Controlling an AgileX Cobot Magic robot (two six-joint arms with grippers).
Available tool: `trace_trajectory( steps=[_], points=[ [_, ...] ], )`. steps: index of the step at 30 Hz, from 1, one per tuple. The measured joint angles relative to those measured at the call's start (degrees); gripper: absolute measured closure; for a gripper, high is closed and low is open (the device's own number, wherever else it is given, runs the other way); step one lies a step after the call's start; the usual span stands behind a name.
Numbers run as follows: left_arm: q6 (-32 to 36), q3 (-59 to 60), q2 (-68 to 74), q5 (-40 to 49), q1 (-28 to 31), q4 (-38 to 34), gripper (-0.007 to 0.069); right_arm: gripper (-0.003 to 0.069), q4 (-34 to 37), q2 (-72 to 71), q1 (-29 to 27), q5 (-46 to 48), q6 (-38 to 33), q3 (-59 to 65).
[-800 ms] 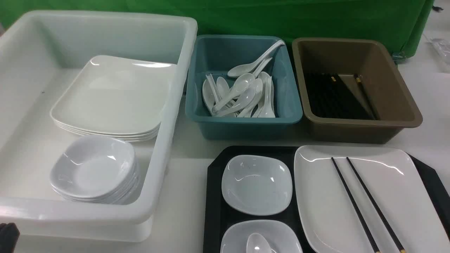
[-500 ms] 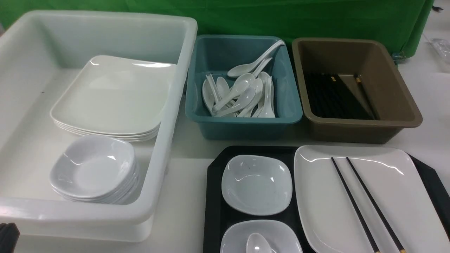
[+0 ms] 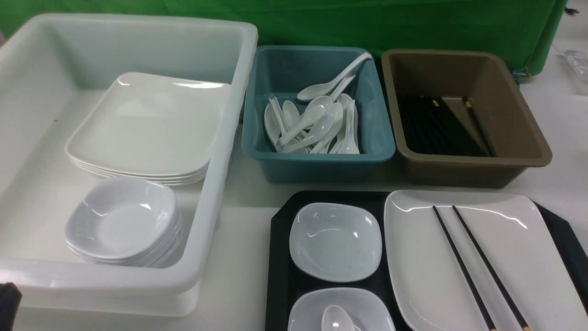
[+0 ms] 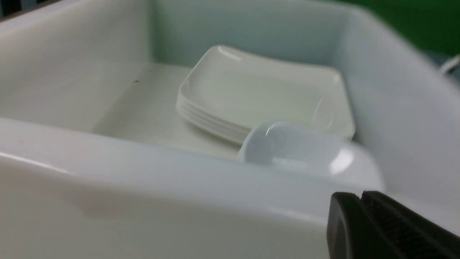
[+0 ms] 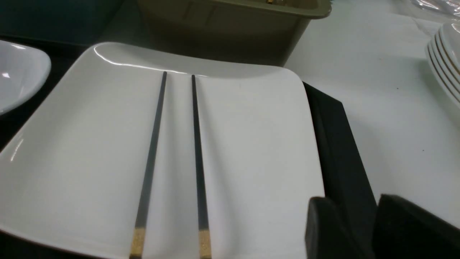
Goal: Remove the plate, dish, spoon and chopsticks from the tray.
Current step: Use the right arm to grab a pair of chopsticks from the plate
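one small shift is showing: the left gripper (image 4: 360,201) is edging farther up into the front view while the tray's load is staying put, so clearing is still waiting to begin. its fingers are pressing together, gripping nothing; the right gripper (image 5: 354,203) is standing partly open, holding nothing. the large square plate (image 3: 477,257) is filling the tray's right side, reaching its far edge, and carrying the black chopsticks (image 3: 464,266). one small dish (image 3: 336,242) is sitting by the far left corner of the black tray (image 3: 278,257); another dish (image 3: 308,312), nearer along the left edge, is cradling the soup spoon (image 3: 337,318). the white tabletop (image 3: 243,257) is supporting the white tub (image 3: 193,248), the teal tub (image 3: 317,168) and the brown tub (image 3: 468,172), and a green cloth (image 3: 321,23) is hanging behind.
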Motion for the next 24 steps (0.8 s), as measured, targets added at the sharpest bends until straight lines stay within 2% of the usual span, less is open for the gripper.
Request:
trace_trajectory(
  steps=[3, 5, 8, 13, 15, 17, 19, 21, 22, 23, 24],
  points=[
    [-3.5, 0.0, 0.0, -8.3, 0.0, -12.2, 0.0607, 0.0417, 0.0, 0.0, 0.0, 0.0, -0.2, 0.0],
    [-4.4, 0.0, 0.0, -14.1, 0.0, -16.1, 0.0607, 0.0417, 0.0, 0.0, 0.0, -0.2, -0.8, 0.0],
    [-6.4, 0.0, 0.0, -19.6, 0.0, -18.7, 0.0607, 0.0417, 0.0, 0.0, 0.0, -0.3, -1.1, 0.0],
    [-14.0, 0.0, 0.0, -28.5, 0.0, -19.3, 0.0607, 0.0417, 0.2, 0.0, 0.0, -1.1, -0.8, 0.0],
    [-18.6, 0.0, 0.0, -32.3, 0.0, -18.4, 0.0607, 0.0417, 2.5, 0.0, 0.0, -3.7, 2.7, 0.0],
    [-22.2, -0.7, 0.0, -33.3, 0.0, -16.6, 0.0607, 0.0417, 8.0, 0.0, 0.1, -8.1, 8.6, 0.0],
    [-25.7, -3.9, -0.1, -31.4, 0.0, -12.1, 0.0607, 0.0417, 13.7, 0.0, 0.2, -13.3, 17.8, 0.0],
    [-29.1, -9.8, 0.1, -24.6, 0.0, -5.7, 0.0607, 0.0417, 16.3, 0.0, 0.2, -17.2, 25.6, 0.0],
    [-29.1, -10.5, 0.2, -24.6, 0.0, -5.0, 0.0607, 0.0417, 16.5, 0.0, 0.2, -17.7, 26.4, 0.0],
    [-31.5, -18.1, 1.6, -14.5, 0.0, 0.6, 0.0607, 0.0417, 17.8, 0.0, 0.2, -20.8, 31.9, 0.0],
    [-31.6, -18.9, 2.1, -13.2, 0.0, 1.6, 0.0607, 0.0417, 17.8, 0.0, 0.2, -20.8, 32.3, 0.0]
  ],
)
